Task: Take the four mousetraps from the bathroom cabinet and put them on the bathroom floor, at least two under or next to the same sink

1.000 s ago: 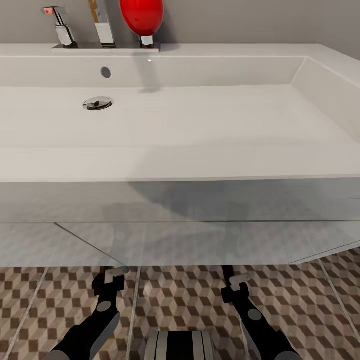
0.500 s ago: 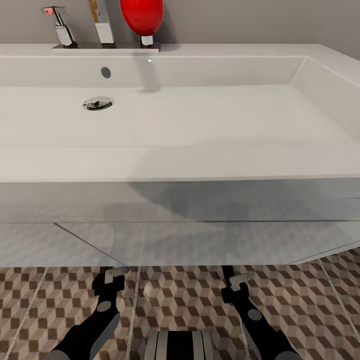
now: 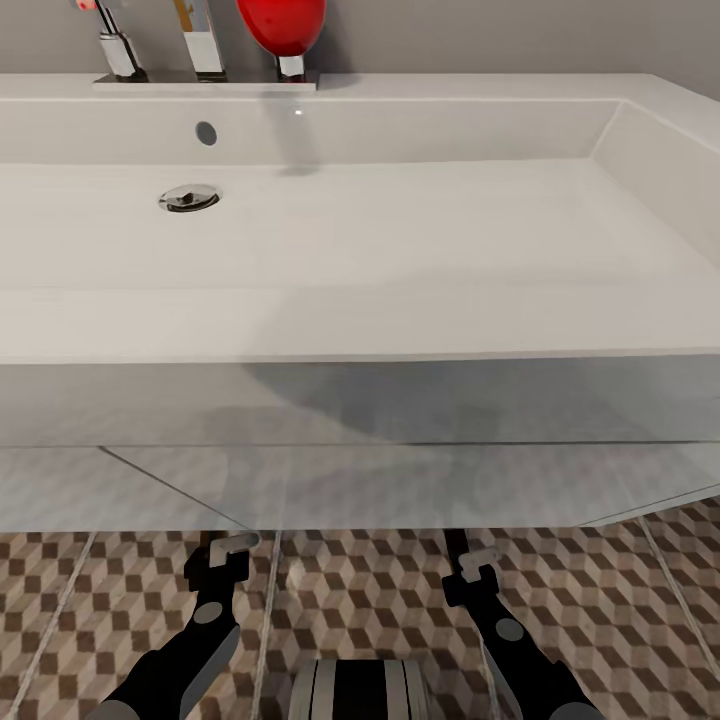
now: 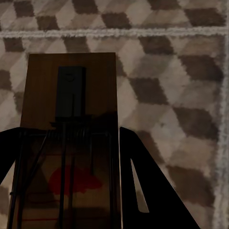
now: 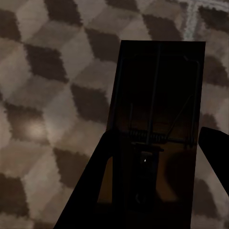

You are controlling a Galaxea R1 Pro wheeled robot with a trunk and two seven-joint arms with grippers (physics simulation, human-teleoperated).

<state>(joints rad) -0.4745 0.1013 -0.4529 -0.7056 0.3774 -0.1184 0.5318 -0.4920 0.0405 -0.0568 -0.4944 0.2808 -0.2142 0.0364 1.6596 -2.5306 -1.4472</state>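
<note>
— Two mousetraps are showing, one at each of our wrists: a tan one [image 4: 69, 143] with a red spot, and a darker one [image 5: 155, 143] in shadow.

— Are we gripping them?

— Each is lying between dark fingers, over the bathroom floor [image 3: 360, 590], but we cannot tell whether the jaws are pressing them.

— And from the head?

— Our left gripper [image 3: 230, 553] and right gripper [image 3: 478, 562] are reaching under one white sink [image 3: 400, 330].

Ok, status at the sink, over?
Left gripper shut on a mousetrap. Right gripper shut on second mousetrap. Both low over the bathroom floor, at the sink front edge.
</note>
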